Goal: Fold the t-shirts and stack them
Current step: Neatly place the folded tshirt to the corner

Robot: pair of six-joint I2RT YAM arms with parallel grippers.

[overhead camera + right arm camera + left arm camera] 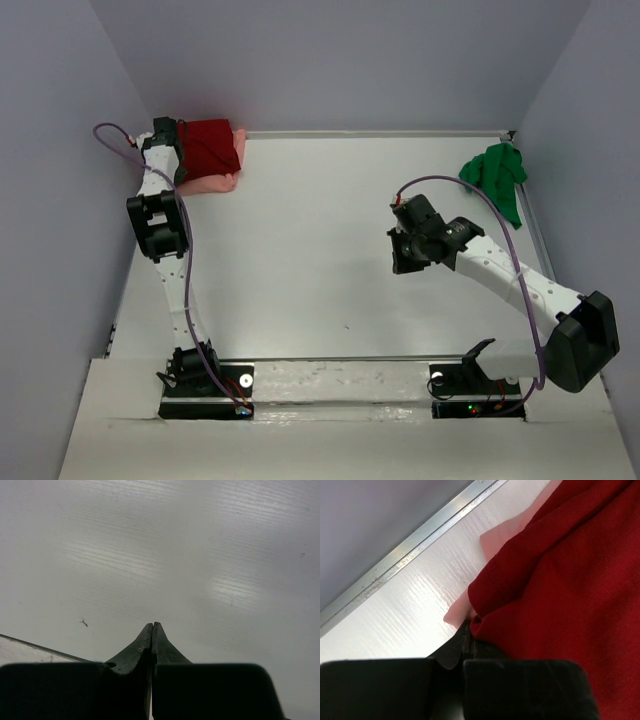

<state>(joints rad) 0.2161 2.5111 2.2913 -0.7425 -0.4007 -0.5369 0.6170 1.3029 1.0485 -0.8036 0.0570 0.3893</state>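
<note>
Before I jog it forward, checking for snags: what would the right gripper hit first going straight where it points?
Probably the bare table; the right gripper, shut, tilts down toward it, and nothing else shows in its line.

Top view overhead, whole table (320, 260); left wrist close on red t-shirt (560, 580), shared overhead; right wrist near table.

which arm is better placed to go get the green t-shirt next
probably right: the right claw is shut over bare table, on the side where the crumpled green t-shirt lies. the left claw is across the table at the red t-shirt over the pink t-shirt.
</note>
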